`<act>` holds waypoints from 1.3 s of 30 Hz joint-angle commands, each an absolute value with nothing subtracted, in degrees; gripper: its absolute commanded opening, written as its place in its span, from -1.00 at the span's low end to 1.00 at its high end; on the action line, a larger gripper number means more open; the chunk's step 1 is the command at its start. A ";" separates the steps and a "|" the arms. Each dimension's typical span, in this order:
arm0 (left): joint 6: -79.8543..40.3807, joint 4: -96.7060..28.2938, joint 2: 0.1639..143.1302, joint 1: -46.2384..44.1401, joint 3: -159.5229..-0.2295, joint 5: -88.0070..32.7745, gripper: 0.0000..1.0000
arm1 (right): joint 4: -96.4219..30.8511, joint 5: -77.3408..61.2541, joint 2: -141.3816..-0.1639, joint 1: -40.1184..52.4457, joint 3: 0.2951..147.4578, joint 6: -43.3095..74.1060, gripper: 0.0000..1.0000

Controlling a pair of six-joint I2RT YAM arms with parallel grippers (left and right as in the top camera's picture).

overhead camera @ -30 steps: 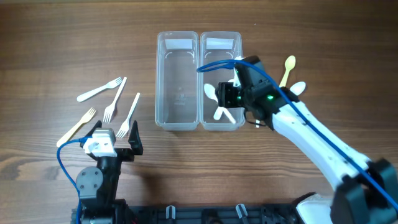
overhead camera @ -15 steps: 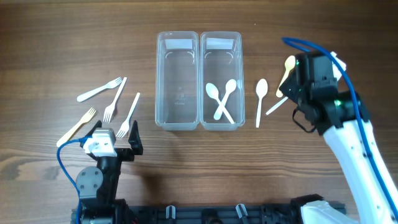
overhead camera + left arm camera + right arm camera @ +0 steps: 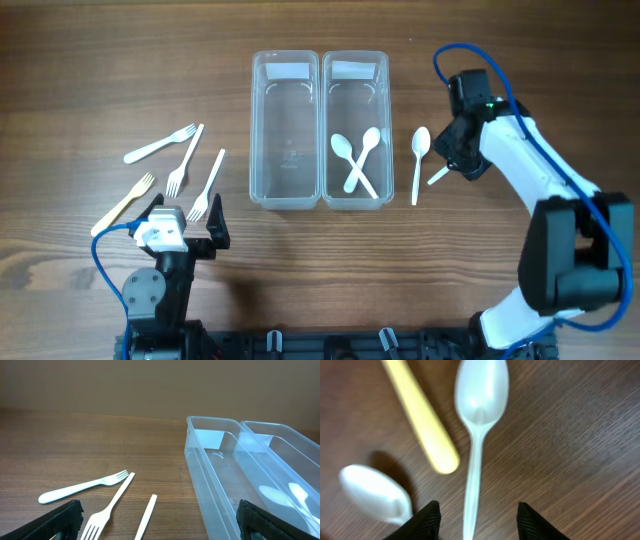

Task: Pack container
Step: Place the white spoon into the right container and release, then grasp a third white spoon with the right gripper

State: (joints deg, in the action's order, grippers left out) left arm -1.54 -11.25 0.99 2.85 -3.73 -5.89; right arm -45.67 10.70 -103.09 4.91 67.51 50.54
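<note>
Jaws of the right gripper (image 3: 476,527) stand parted, one dark tip on either side of the thin handle of a white spoon (image 3: 479,405). A gap shows on both sides, so nothing is clamped. That spoon lies flat on the wooden table (image 3: 580,435), its bowl pointing away from the wrist camera. Just beside it lies a yellow handle (image 3: 422,420), its rounded end near the white stem, and past that is the bowl of a second white spoon (image 3: 375,492); this close view is slightly blurred. Seen from overhead, the same gripper hangs low over the table to the right of two clear containers. A short white handle end pokes out from under it, and a loose spoon (image 3: 418,160) lies between it and the right container (image 3: 355,95). Inside that container two crossed spoons (image 3: 355,160) rest toward the near end. The left container (image 3: 285,110) stands right against it, long side to long side. Well apart, at the near left of the table, the left gripper (image 3: 185,222) is spread wide and grips nothing. Four forks (image 3: 183,160) lie scattered just beyond it, three white and one yellowish.
</note>
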 commanded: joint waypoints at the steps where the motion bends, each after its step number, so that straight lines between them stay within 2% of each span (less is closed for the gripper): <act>1: -0.45 -11.11 0.49 2.90 -3.40 -5.96 1.00 | -45.43 8.49 -106.10 2.50 67.05 51.03 0.03; 16: -0.45 -11.09 0.49 2.90 -3.40 -5.98 0.99 | -42.09 8.75 -112.55 1.63 67.05 47.75 0.06; 17: -0.45 -11.09 0.49 2.90 -3.40 -5.98 0.99 | -41.93 8.73 -112.86 1.63 67.05 47.53 0.00; 18: -0.45 -11.11 0.49 2.90 -3.40 -5.96 0.99 | -41.80 8.73 -113.10 1.63 67.05 47.27 -0.21; 20: -0.45 -11.09 0.49 2.90 -3.40 -5.98 1.00 | -41.85 8.71 -113.49 1.63 67.05 46.44 -0.74; 21: -0.45 -11.11 0.49 2.90 -3.40 -5.98 0.99 | -42.30 8.73 -113.58 1.63 67.05 46.44 -0.91; 25: -0.45 -11.09 0.49 2.90 -3.40 -5.96 1.00 | -44.99 9.41 -112.64 1.63 67.05 46.44 -0.91; 30: -0.45 -11.09 0.49 2.90 -3.40 -5.96 1.00 | -51.31 13.41 -103.77 1.85 67.07 45.98 -0.91; 34: -0.45 -11.09 0.49 2.90 -3.40 -5.98 0.99 | -52.95 13.19 -89.93 5.67 67.07 40.25 -0.92; 39: -0.45 -11.09 0.49 2.90 -3.40 -5.96 1.00 | -46.28 3.75 -79.29 14.20 67.07 27.92 -0.91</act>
